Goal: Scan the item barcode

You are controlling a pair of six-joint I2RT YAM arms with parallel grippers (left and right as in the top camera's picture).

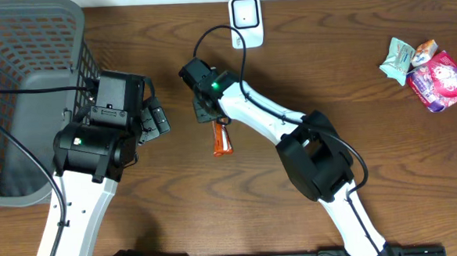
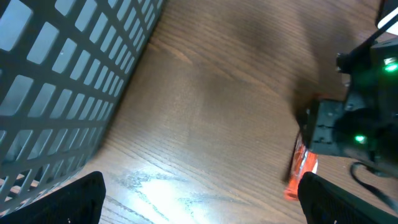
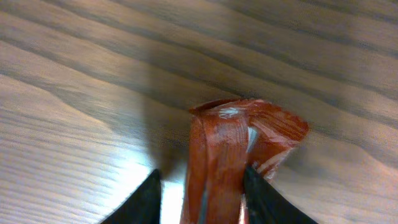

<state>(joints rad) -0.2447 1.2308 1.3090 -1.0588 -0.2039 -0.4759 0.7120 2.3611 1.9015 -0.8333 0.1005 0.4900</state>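
The orange packet [image 1: 223, 138] lies on the wooden table [image 1: 350, 51] near its middle, a little left of centre, with its long side running toward the front edge. Its far end sits right under the right gripper [image 1: 210, 110], and the rest sticks out toward the front. In the right wrist view the packet [image 3: 227, 149] stands crumpled between the two dark fingers [image 3: 144, 200]. The right gripper [image 3: 202, 175] has its jaws parted around the packet: one finger is against the packet's edge, while a bright strip of table shows between the packet and the other finger, so the packet is straddled rather than pinched. The left wrist view shows the same packet [image 2: 303, 171] on the wood, its upper end hidden under the right gripper [image 2: 326, 127]. The left gripper [image 1: 154, 120] is just to the left of the packet, apart from it, pointing its way. Its fingers [image 2: 73, 200] are spread wide with only bare table between them. A grey basket [image 1: 22, 76] stands on the left side of the table, beside the left arm. A white scanner [image 1: 246, 21] sits at the far edge, beyond the right gripper. A few snack packs [image 1: 429, 74] lie close together on the right.
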